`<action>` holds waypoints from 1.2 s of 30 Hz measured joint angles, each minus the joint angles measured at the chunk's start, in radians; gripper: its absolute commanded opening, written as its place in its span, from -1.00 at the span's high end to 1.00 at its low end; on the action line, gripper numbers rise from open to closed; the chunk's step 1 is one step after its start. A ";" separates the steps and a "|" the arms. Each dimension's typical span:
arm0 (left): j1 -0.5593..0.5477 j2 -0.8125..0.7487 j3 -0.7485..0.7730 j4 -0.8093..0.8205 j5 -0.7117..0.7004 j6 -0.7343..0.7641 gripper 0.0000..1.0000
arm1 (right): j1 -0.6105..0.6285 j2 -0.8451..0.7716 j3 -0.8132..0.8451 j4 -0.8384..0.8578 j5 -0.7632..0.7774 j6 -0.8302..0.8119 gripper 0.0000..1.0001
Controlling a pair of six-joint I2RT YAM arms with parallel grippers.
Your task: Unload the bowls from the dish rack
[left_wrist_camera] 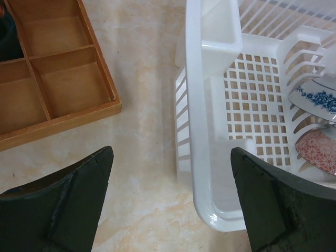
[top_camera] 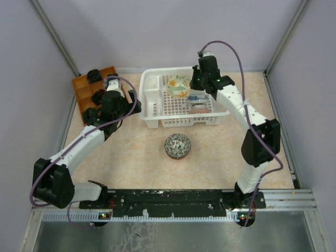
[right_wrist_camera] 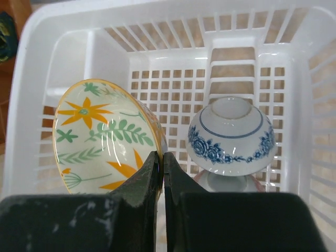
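Note:
The white dish rack point(top_camera: 152, 113) stands at the back middle of the table. My right gripper point(right_wrist_camera: 163, 157) is shut on the rim of a pale bowl with orange flowers and green leaves point(right_wrist_camera: 100, 136), held tilted above the rack point(right_wrist_camera: 37, 63); the bowl also shows in the top view point(top_camera: 178, 85). A white bowl with blue flowers point(right_wrist_camera: 231, 131) stands upside down in the rack, over a pink-patterned bowl point(left_wrist_camera: 317, 149). A dark grey-and-white patterned bowl point(top_camera: 177, 146) sits on the table in front of the rack. My left gripper point(left_wrist_camera: 170, 157) is open and empty at the rack's left corner point(left_wrist_camera: 210, 210).
An orange-brown compartment tray point(top_camera: 86, 86) with small dark items lies at the back left, close to the left arm; it also shows in the left wrist view point(left_wrist_camera: 58, 84). Grey walls enclose the table on three sides.

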 measured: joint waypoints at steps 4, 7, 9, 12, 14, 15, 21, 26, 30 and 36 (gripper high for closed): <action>0.000 -0.001 0.000 0.000 -0.001 0.000 -0.98 | -0.013 -0.156 -0.080 0.015 0.004 0.005 1.00; 0.000 -0.003 0.000 -0.001 0.000 0.000 -0.98 | -0.015 -0.278 -0.149 0.012 0.009 0.012 1.00; 0.000 -0.008 0.000 -0.002 0.000 0.000 -0.98 | -0.016 -0.352 -0.192 0.003 0.013 0.018 1.00; 0.000 -0.020 0.000 -0.002 0.000 0.000 -0.98 | -0.018 -0.464 -0.260 -0.020 0.014 0.028 1.00; 0.000 -0.029 0.000 -0.003 0.000 0.000 -0.98 | -0.019 -0.550 -0.315 -0.047 0.016 0.037 1.00; 0.000 -0.034 0.000 -0.002 0.000 0.000 -0.98 | -0.019 -0.588 -0.341 -0.058 0.018 0.042 1.00; 0.000 -0.061 0.000 -0.003 0.001 0.000 -0.98 | -0.019 -0.854 -0.509 -0.154 0.029 0.080 1.00; 0.000 -0.084 0.000 -0.003 0.010 0.000 -0.98 | -0.019 -1.021 -0.655 -0.236 0.042 0.119 1.00; 0.000 -0.102 0.000 -0.004 0.022 -0.004 -0.98 | -0.019 -1.094 -0.780 -0.262 0.047 0.163 1.00; -0.003 -0.124 0.000 -0.004 0.037 -0.015 -0.98 | -0.019 -1.157 -0.960 -0.279 0.051 0.222 1.00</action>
